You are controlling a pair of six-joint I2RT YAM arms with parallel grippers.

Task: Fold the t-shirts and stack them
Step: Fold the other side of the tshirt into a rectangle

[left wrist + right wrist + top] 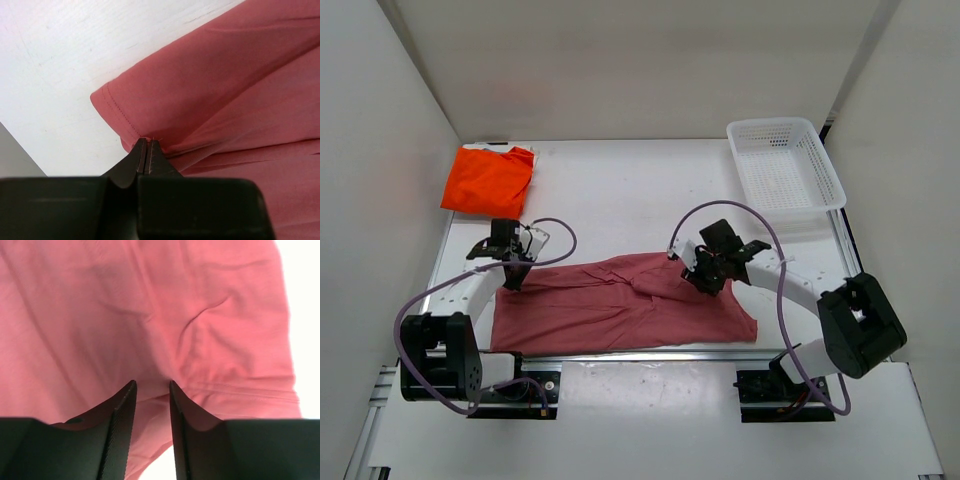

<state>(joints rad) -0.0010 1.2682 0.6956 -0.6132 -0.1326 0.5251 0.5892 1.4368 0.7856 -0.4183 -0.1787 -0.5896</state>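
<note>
My left gripper (pixel 146 150) pinches the hem of the red shirt (pixel 620 305), which lies spread along the near edge of the table (pixel 620 200). My right gripper (pixel 151 386) hovers over its right half, jaws narrowly apart and holding nothing. The orange shirt (pixel 488 180) lies far left.

The top view looks down from above and behind the arm bases, taking in the whole surface (pixel 650 190). The wrist views look past the left claw (pixel 146 144) and the right claw (pixel 151 386), very close onto the pinkish-red t-shirt (pixel 620 305), which all three share. The right view's exact spot on the cloth is hard to place.
</note>
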